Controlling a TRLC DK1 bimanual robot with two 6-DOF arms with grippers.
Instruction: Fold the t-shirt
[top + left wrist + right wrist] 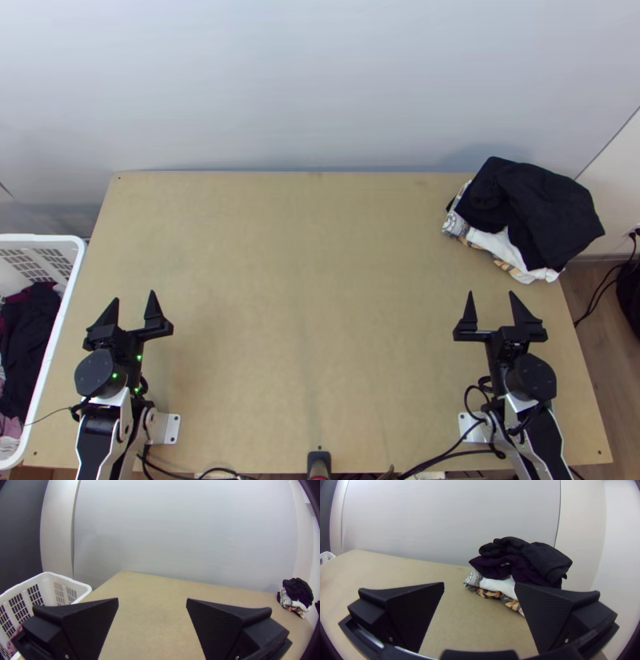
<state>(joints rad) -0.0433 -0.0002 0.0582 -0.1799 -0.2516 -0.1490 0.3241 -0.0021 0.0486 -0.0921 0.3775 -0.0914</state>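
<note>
in the top view, the left gripper [134, 295] hangs over the tabletop [312, 280] near its left edge, towards the near left corner, its fingers wide apart with nothing between them. the right gripper [491, 292] matches it towards the near right corner, fingers apart too. a stack of clothes [520, 216] sits at the far right corner, black cloth [560, 212] loosely on top. beyond the left edge stands a white basket [70, 288] with dark and pinkish laundry [30, 328] in it. which cloth is the t-shirt i can't tell; my guess is that it waits in the basket and has to be fetched and spread first. a blind grab in that tangle could bring up two garments at once, or snag on the basket's rim.

in the left wrist view, the left gripper's fingers stand well apart, the basket's slotted wall off beyond the left edge. an arm dipping in at a poor angle could knock that wall and shift the basket.

in the right wrist view, the right gripper's fingers are spread. the stack's top is bunched over white cloth [501, 586] and a patterned layer [493, 594]; a sweeping arm or one more garment laid off-centre could topple it.
</note>
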